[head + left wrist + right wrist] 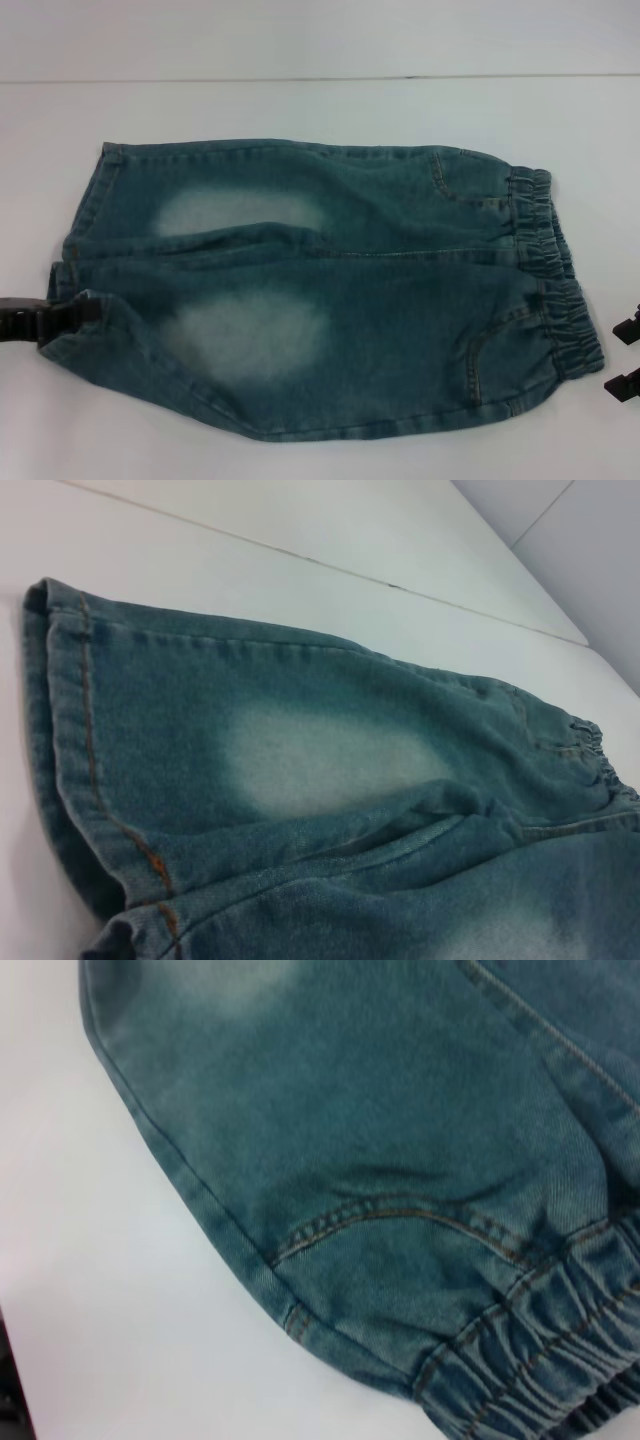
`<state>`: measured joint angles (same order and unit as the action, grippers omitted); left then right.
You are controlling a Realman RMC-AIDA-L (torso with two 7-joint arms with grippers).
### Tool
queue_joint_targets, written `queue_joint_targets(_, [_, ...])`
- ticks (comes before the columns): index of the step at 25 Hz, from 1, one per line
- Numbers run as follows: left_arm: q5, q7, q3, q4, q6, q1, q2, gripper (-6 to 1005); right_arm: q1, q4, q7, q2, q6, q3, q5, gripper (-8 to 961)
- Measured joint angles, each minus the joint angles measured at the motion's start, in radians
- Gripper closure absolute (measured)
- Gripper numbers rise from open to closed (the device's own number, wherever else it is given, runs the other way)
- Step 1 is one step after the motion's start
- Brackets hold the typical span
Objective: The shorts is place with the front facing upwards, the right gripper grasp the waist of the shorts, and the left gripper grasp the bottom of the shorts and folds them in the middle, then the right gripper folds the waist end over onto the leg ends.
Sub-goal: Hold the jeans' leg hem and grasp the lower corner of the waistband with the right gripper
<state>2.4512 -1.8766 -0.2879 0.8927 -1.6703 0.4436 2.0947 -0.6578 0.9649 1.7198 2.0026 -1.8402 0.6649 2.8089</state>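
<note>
The blue-green denim shorts (330,290) lie flat on the white table, with pale faded patches on both legs. The gathered elastic waist (555,270) is at the right and shows close up in the right wrist view (540,1360). The bottom of the shorts, two leg hems (85,215), is at the left, with orange stitching in the left wrist view (90,750). My left gripper (90,308) comes in from the left edge and reaches onto the near leg's hem. My right gripper (622,357) stands open just right of the waist's near corner, not touching it.
The white table (320,110) runs past the shorts on all sides. Its far edge shows as a thin line (300,78) at the back, and the shorts' near side seam (380,432) lies close to the table's front.
</note>
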Motion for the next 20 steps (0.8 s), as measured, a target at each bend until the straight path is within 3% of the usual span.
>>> queue_joint_targets(20, [-0.012,0.01,0.0,-0.003,0.015,0.002,0.0,996,-0.053,-0.083,0.05,0.012,0.045,0.121,0.019,70])
